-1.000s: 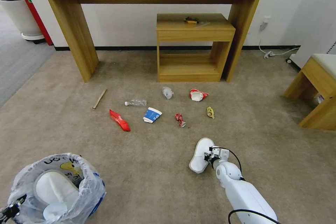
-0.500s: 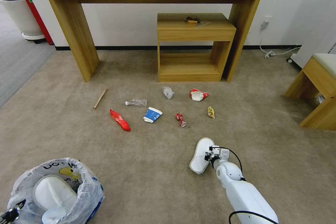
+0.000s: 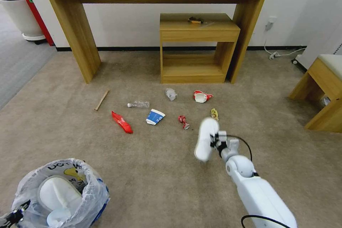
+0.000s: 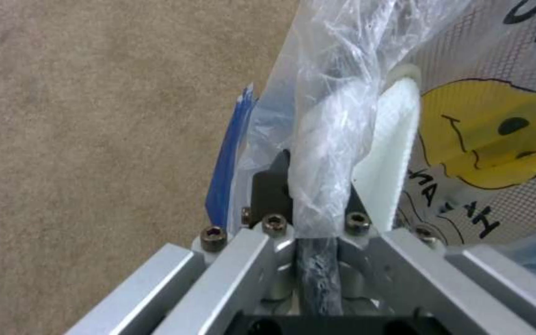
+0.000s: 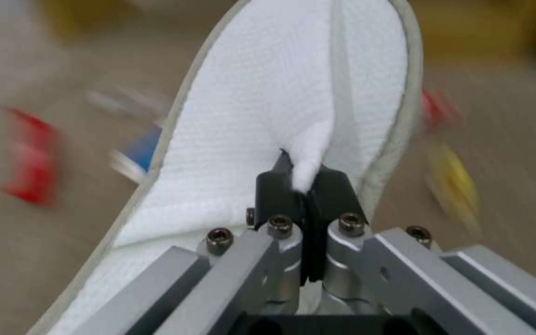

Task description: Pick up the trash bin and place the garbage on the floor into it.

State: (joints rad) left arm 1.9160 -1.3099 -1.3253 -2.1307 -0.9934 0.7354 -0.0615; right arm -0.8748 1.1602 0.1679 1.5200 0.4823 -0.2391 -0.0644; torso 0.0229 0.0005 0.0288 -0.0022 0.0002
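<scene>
Right wrist view gives us the right gripper pinching a fold of the slipper, lifted off the floor. Left gripper clamps the bin rim; one slipper is binned, while can, cup and wrappers remain.

Right arm: glossy white shell, ball-shaped wrist joint, black cable looping off it toward 1 o'clock. Both wrists: brushed-aluminium brackets, four hex screws, black finger pads.
</scene>
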